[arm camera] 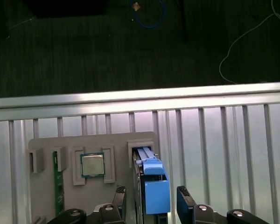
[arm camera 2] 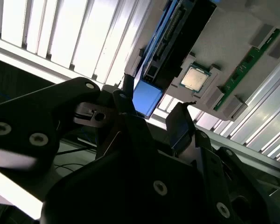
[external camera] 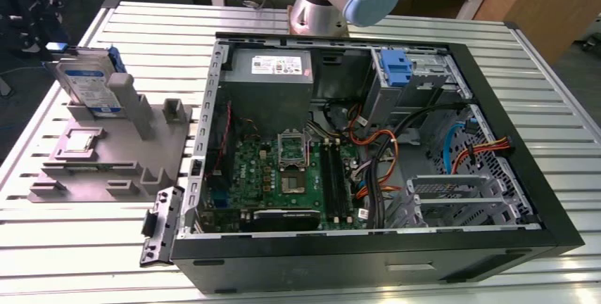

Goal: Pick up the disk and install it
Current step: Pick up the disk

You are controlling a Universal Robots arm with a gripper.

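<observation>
Over the stand [arm camera: 46,144] near the table [arm camera: 224,140] edge, we have the pincer [arm camera: 151,192] released, flanking the upright disk [arm camera: 154,179]; pick-up step, grasp needs square closing.

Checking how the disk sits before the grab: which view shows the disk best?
The exterior view: the disk stands upright in the grey stand, label face showing. The first wrist view shows its blue-framed edge, end on, between the open gripper's fingers. The second wrist view shows its connector edge, partly behind the gripper.
</observation>
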